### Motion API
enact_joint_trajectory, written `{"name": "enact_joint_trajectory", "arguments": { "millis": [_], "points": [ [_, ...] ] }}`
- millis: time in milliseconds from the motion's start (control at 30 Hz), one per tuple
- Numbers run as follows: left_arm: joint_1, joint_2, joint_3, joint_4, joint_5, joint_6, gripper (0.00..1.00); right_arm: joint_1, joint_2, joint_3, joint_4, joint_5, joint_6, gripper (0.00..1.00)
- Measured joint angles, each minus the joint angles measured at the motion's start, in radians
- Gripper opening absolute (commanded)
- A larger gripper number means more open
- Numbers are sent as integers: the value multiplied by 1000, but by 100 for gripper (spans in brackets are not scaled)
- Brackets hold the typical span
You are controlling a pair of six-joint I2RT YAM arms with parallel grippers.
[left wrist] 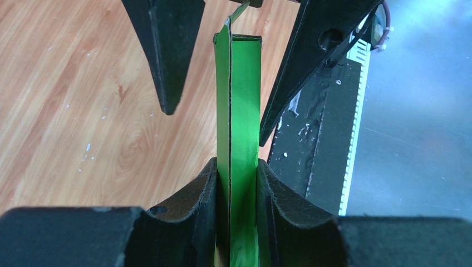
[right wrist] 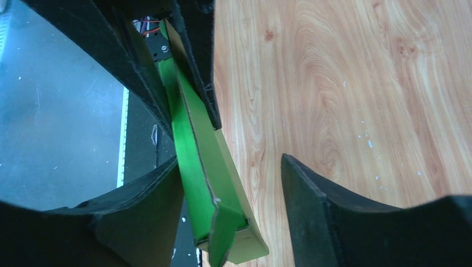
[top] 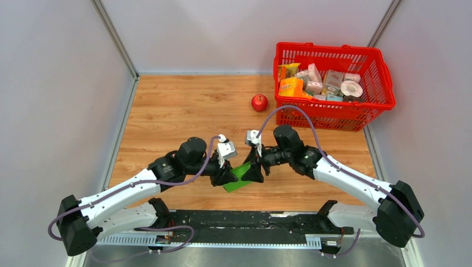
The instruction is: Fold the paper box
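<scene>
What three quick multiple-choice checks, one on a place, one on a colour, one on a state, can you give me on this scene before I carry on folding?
1. Where is the red apple? A on the table, left of the red basket; B inside the basket; C off the table.
2. What colour is the paper box? A pink; B white; C green.
3. How is the left gripper? A open, empty; B shut on the paper box; C shut on the apple.
Key: 1 A, it lies on the wood outside the basket; 2 C, every view shows green card; 3 B, both fingers press the box's sides.
</scene>
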Motion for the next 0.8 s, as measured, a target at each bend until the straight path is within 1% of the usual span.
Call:
{"name": "enact_joint_trajectory", "arguments": {
  "millis": [67,100,133,167,200,233,267,300,333,367,400,433,533,567,600,633,733,800],
  "points": [
    [0,14,11,-10,9,2,31,0,0,-1,3,-18,-5,52],
    [3,21,14,-11,16,3,32,1,0,-1,7,-24,-8,46],
    [4,27,16,-13,19,3,33,3,0,-1,10,-30,-12,44],
    [5,31,18,-15,17,3,37,4,0,-4,12,-37,-13,42],
    [6,32,19,-19,18,3,41,6,0,-7,16,-41,-15,34],
    [6,32,20,-23,16,4,43,6,0,-14,28,-48,-15,31],
    [7,32,20,-23,6,3,49,8,0,-21,39,-58,-14,28],
    [9,32,20,-23,-8,2,51,11,0,-31,62,-68,-14,24],
    [11,29,20,-23,-25,-5,52,15,-1,-43,91,-70,-13,21],
    [16,25,19,-22,-45,-14,58,21,-2,-58,126,-61,-12,20],
    [22,13,18,-21,-69,-27,67,23,-2,-72,153,-49,-12,19],
    [27,-3,18,-18,-93,-43,70,27,-2,-97,188,-20,-14,18],
    [42,-60,18,-12,-217,-95,72,42,2,-154,246,77,-18,14],
    [45,-85,15,-12,-278,-112,72,50,7,-172,267,119,-23,12],
    [51,-117,8,-10,-340,-132,70,55,14,-182,286,148,-28,12],
    [60,-153,-3,-9,-397,-149,63,60,26,-197,322,183,-33,12],
    [92,-261,-62,9,-536,-187,58,64,73,-216,399,255,-55,12],
    [114,-312,-115,26,-582,-198,57,65,123,-215,450,297,-71,12]
  ]
}}
